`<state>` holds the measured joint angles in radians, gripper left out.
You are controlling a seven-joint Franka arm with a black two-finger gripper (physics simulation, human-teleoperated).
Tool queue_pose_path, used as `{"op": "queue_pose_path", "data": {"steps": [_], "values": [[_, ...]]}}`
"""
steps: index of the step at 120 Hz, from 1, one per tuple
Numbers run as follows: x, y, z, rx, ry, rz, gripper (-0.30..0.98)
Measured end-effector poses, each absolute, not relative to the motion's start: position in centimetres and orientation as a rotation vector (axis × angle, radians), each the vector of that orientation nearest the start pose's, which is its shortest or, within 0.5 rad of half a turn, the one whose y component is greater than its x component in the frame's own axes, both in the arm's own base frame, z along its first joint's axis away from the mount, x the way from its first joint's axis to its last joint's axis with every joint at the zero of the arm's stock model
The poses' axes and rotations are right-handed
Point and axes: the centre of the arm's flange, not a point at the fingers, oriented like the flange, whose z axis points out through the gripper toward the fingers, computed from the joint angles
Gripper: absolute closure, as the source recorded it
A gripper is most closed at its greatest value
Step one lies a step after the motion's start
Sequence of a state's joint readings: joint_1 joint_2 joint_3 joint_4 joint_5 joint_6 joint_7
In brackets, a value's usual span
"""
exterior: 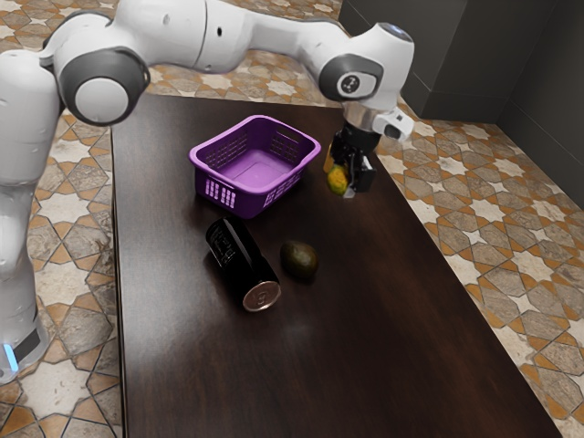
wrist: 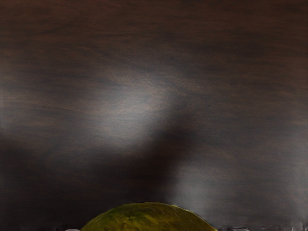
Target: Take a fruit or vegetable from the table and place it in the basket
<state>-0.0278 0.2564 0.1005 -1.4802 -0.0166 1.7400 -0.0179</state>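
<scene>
My gripper [exterior: 348,178] hangs above the table, just off the basket's side toward the exterior view's right. It is shut on a yellow-orange fruit [exterior: 338,180], partly hidden by the fingers. In the wrist view the top of that fruit [wrist: 149,219] bulges up at the lower edge, yellow-green in colour. The purple basket [exterior: 209,168] stands upright on the table, and its visible inside holds nothing. A dark green-brown avocado-like fruit [exterior: 299,261] lies on the table.
A black can [exterior: 239,260] lies on its side between the basket and the exterior view's lower edge, close beside the dark fruit. The dark wooden table [exterior: 365,365] has its long edge beyond my hand.
</scene>
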Motion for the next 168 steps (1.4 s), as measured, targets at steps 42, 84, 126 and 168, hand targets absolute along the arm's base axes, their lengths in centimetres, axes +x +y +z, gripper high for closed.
{"op": "queue_pose_path", "data": {"steps": [42, 84, 126, 168], "values": [[56.6, 5.3, 58.1, -3.127, -0.205, 0.058, 0.33], [52.0, 10.1, 55.2, -3.134, -0.352, 0.146, 0.33], [51.9, 15.9, 55.5, -3.083, -0.423, 0.003, 0.33], [53.0, 15.8, 55.2, -3.056, -0.338, -0.061, 0.08]]}}
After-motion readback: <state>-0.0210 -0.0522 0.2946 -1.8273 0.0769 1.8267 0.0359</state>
